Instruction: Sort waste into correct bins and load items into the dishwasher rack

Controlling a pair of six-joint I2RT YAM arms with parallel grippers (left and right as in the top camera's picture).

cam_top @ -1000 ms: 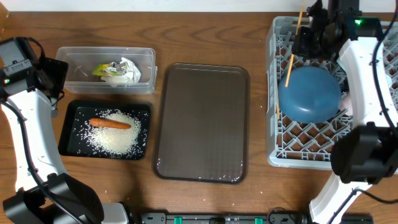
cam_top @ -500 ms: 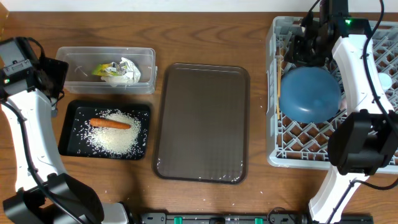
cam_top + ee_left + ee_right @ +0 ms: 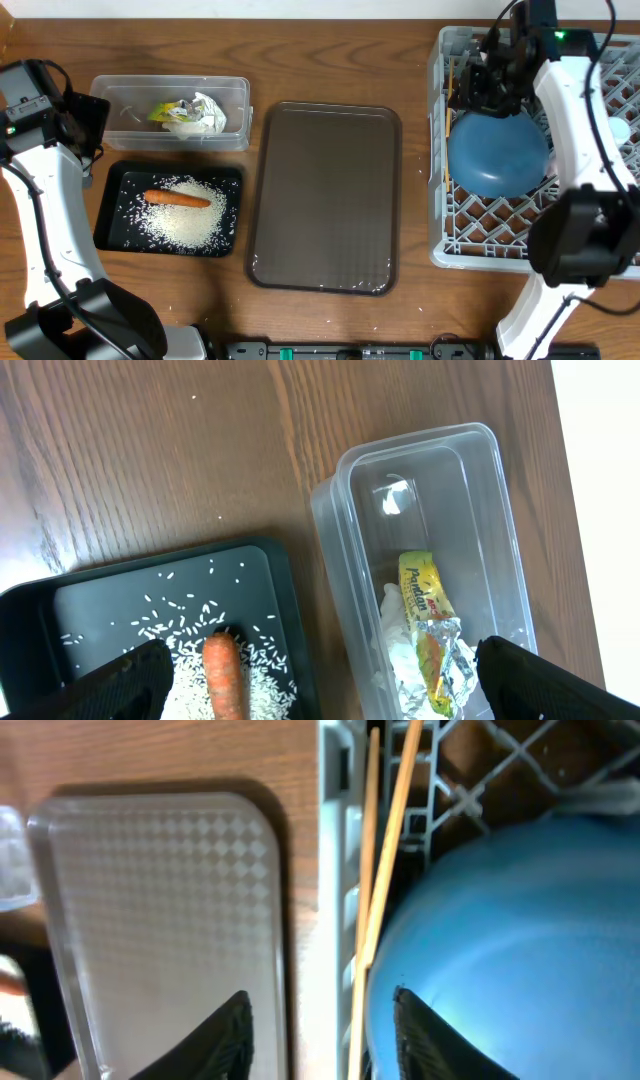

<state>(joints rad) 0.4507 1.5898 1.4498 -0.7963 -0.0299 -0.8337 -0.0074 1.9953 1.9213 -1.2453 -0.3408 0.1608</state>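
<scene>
The grey dishwasher rack [image 3: 470,240] stands at the right with the blue bowl [image 3: 498,150] upside down in it. Two wooden chopsticks [image 3: 447,130] lie along the rack's left edge and show in the right wrist view [image 3: 378,870]. My right gripper [image 3: 478,88] hovers over them and the bowl's rim [image 3: 500,940], open and empty [image 3: 320,1040]. The clear tub [image 3: 170,112] holds crumpled tissue [image 3: 400,650] and the yellow-green wrapper [image 3: 430,620]. The black tray [image 3: 110,215] holds rice [image 3: 185,222] and the carrot [image 3: 176,198]. My left gripper [image 3: 335,695] is open above both bins.
A large dark brown serving tray [image 3: 325,195] lies between the bins and the rack. A pale cup [image 3: 622,130] sits in the rack behind my right arm. A few rice grains lie on the wood near the front edge.
My right gripper has let go of one chopstick, which was held tilted above the rack and now lies along its left edge. The gripper has shifted slightly toward the front of the table. The left arm has not moved.
</scene>
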